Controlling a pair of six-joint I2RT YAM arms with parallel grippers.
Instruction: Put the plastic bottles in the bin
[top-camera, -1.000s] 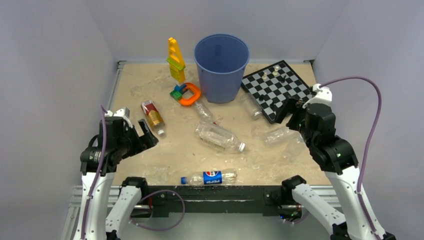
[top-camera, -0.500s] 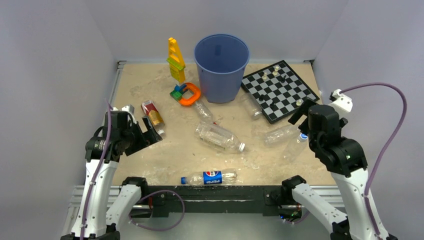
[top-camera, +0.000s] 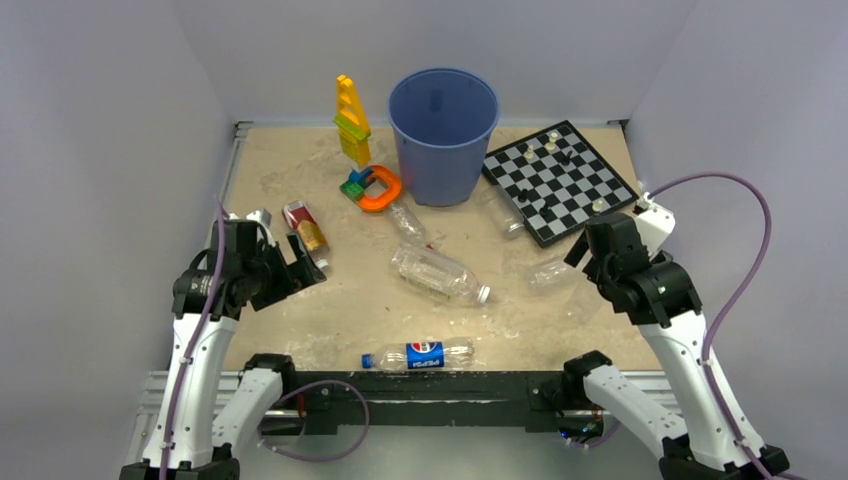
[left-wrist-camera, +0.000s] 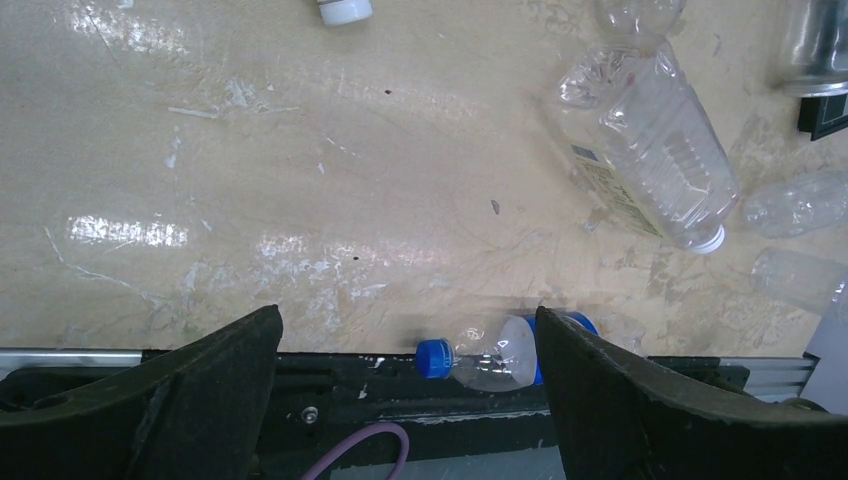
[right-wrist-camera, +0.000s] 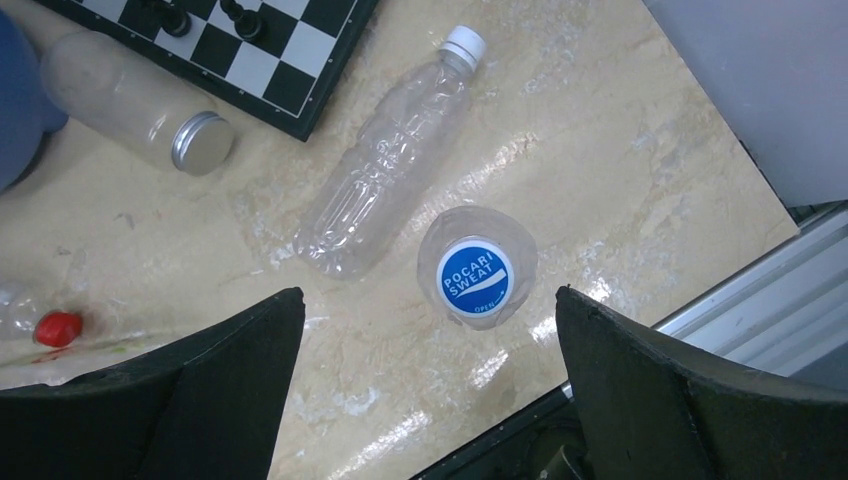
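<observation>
1. bottles are all outside the bin (top-camera: 443, 135), which stands at 12 o'clock on the table (top-camera: 350, 310); none is held.
2. right gripper (right-wrist-camera: 425, 300) has its fingers spread wide and empty, tilted, with its camera facing the pocari bottle (right-wrist-camera: 478, 268).
3. that bottle stands upright, cap toward the camera, just toward 3 o'clock of the mid-gap, so its long axis runs along my camera's view.
4. clear bottle (right-wrist-camera: 390, 165) lies just beside it at 11 o'clock, axis 1 to 7 o'clock, cap at 1.
5. left gripper (left-wrist-camera: 405, 315) is also wide and empty; the pepsi bottle (left-wrist-camera: 500, 355) lies at its 4 o'clock by the near edge, cap pointing to 9.
6. i judge the right arm nearer: nudge toward 3 o'clock, then descend.
</observation>
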